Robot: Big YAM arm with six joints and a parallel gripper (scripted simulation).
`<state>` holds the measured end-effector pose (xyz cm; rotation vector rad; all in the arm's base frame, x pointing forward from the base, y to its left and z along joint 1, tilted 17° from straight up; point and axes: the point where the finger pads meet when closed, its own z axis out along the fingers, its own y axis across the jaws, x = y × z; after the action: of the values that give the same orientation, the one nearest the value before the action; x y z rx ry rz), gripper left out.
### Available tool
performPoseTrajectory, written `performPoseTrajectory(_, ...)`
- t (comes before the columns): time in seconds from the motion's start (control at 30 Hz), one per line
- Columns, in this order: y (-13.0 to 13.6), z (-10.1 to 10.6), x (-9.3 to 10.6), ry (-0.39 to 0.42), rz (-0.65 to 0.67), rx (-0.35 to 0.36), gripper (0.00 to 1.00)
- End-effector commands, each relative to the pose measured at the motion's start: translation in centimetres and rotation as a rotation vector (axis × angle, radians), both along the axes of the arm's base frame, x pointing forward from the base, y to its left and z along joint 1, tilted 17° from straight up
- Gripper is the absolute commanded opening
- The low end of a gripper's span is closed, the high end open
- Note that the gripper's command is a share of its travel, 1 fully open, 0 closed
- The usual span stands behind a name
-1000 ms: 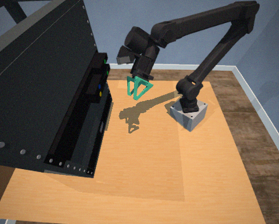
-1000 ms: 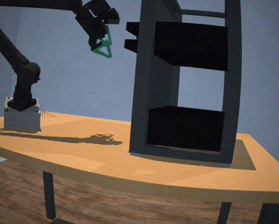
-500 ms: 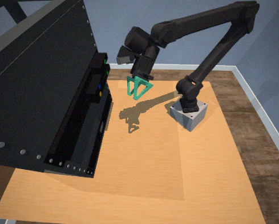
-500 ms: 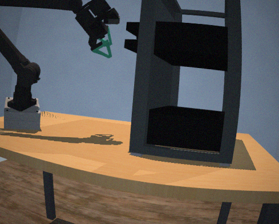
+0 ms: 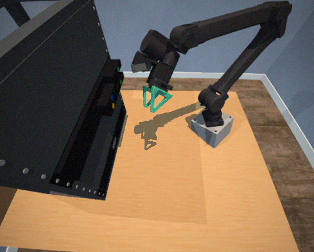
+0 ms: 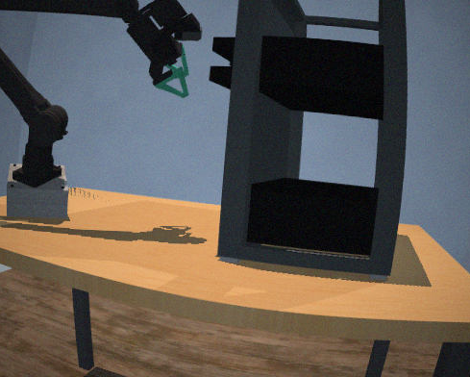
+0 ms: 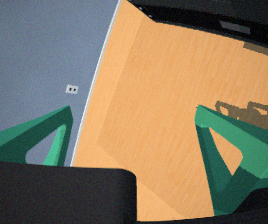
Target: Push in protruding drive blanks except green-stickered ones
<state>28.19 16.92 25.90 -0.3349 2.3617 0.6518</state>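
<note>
The dark rack stands on the left of the table, its front facing the arm; it also shows in the side view. Near its top, black drive blanks stick out of the front. Two carry green stickers. Lower blanks carry a blue sticker and a yellow sticker. My gripper, with green fingers, is open and empty. It hangs in the air in front of the protruding blanks, apart from them. In the wrist view the open fingers frame the table top.
The arm's grey base block sits on the table to the right of the rack. Two large black boxes fill the rack's upper and lower shelves. The table's far edge runs behind the gripper.
</note>
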Motion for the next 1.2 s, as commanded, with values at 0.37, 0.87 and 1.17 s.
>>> performPoseTrajectory(0.37, -0.7, 1.0, 0.1, -0.059, -0.074, 0.094, 1.0)
performPoseTrajectory(0.87, -2.4, 1.5, -1.4, -0.217, -0.344, 0.446, 1.0)
performPoseTrajectory(1.17, -3.9, 1.9, -2.2, -0.318, -0.532, 0.678, 1.0)
